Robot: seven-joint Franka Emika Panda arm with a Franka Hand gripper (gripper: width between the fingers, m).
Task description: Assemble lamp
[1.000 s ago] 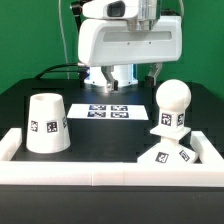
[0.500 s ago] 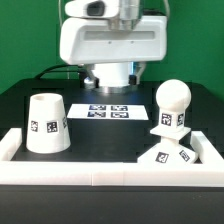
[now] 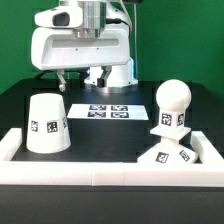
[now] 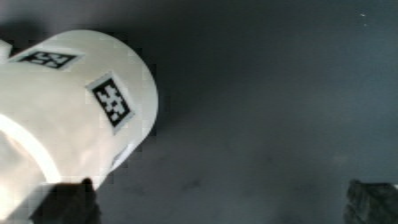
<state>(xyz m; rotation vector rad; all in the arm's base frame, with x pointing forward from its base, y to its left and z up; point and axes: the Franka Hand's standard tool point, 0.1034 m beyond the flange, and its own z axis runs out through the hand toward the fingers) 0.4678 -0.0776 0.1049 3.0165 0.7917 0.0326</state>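
nearest, by the front rail (image 3: 100,178), the square base (image 3: 168,158) carries the upright bulb (image 3: 171,105) at the exterior view's right. the shade (image 3: 46,123) stands mouth-down at the left. behind lies the marker board (image 3: 110,111). the gripper (image 3: 76,76) hangs behind and to the right of the shade, fingers (image 4: 64,203) spread wide, holding nothing.

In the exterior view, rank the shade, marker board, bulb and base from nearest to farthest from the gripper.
From the gripper:
1. Shade, on the exterior view's left.
2. Marker board, mid-table.
3. Bulb and base, on the exterior view's right; too close to call.
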